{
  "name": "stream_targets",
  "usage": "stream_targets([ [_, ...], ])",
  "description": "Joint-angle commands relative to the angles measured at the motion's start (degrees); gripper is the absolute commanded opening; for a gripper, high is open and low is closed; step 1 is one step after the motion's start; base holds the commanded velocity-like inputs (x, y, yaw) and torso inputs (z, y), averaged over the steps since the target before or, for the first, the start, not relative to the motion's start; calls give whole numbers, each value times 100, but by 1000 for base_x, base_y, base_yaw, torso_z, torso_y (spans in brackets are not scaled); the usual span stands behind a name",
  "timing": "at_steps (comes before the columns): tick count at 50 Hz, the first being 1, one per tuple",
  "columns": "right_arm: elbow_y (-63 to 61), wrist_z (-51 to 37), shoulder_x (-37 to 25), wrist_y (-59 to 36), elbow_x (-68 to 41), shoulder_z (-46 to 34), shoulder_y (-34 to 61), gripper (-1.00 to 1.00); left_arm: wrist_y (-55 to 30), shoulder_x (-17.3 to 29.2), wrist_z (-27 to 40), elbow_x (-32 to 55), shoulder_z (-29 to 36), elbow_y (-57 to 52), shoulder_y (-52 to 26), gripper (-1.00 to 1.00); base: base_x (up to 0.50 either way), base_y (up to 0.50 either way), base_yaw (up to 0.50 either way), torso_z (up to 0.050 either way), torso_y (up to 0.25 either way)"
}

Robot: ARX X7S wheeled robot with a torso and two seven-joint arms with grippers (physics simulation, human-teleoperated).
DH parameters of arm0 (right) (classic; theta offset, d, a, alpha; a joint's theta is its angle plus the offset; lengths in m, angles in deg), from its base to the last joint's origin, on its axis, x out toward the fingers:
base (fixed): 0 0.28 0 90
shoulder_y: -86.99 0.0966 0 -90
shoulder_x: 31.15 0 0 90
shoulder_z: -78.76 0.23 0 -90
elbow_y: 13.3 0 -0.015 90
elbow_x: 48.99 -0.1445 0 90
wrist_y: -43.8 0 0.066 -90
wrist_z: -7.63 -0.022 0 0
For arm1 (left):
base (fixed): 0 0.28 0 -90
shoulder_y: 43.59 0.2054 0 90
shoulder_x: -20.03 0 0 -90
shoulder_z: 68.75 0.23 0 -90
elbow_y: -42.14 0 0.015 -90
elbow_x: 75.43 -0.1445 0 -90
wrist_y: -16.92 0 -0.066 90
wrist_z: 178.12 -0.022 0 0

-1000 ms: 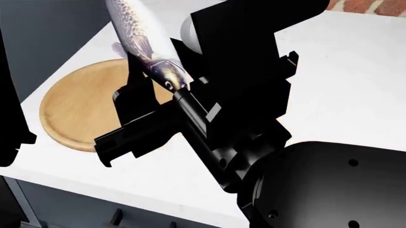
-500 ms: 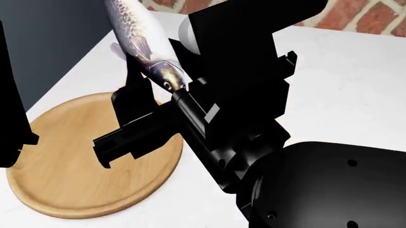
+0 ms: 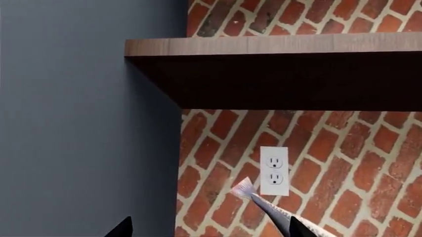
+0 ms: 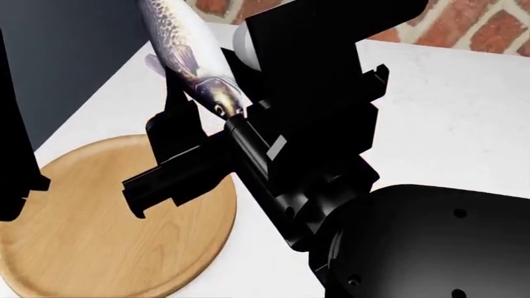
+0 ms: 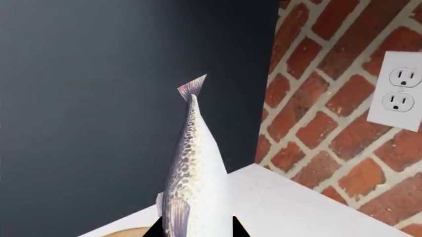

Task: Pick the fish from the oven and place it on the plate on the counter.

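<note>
The fish (image 4: 186,56) stands nearly upright, tail up, with my right gripper (image 4: 211,115) shut on it near the head. It hangs over the white counter (image 4: 447,105), above the far right edge of the round wooden plate (image 4: 108,217). In the right wrist view the fish (image 5: 194,173) rises between the two black fingertips (image 5: 161,228), with a sliver of the plate (image 5: 128,232) below. My left gripper (image 3: 211,233) is open and holds nothing; the fish's tail (image 3: 245,189) shows beyond it. The left arm (image 4: 15,143) hangs at the view's left edge. The oven is out of view.
A red brick wall (image 3: 329,158) with a white outlet (image 3: 274,170) backs the counter, under a dark wooden shelf (image 3: 277,64). A dark grey-blue panel (image 4: 74,56) borders the counter's left side. Something white and rounded (image 4: 242,38) sits partly hidden behind my right arm.
The view has shifted: the plate now sits lower, larger and further left, and more brick wall shows at the top. The right gripper still holds the fish the same way.
</note>
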Motion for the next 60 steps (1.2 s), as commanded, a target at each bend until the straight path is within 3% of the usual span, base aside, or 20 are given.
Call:
stream_targets([
  [1,-45,13,-26,19,51,23,17,-100,37,9,45,21,59,-23,-37,100,0,0,0,0,0],
  [14,110,345,21,45,379,-105,14,-100,98,68,49,47,80,-11,-72,100,0,0,0,0,0],
  [29,845,1774,503,582,2170,-1004,-316,-100,179,230,47,19,72,-72,-63,100,0,0,0,0,0],
  [36,1093,2092,670,781,2510,-1209,-280,-100,293,319,33,-58,145,-91,13,100,0,0,0,0,0],
  [37,1535,2643,881,1022,2926,-1595,-308,-100,348,377,43,-86,113,-94,65,100,0,0,0,0,0],
  [60,2020,2941,1030,915,2904,-1868,-292,-100,841,680,57,-290,574,-86,-3,100,0,0,0,0,0],
])
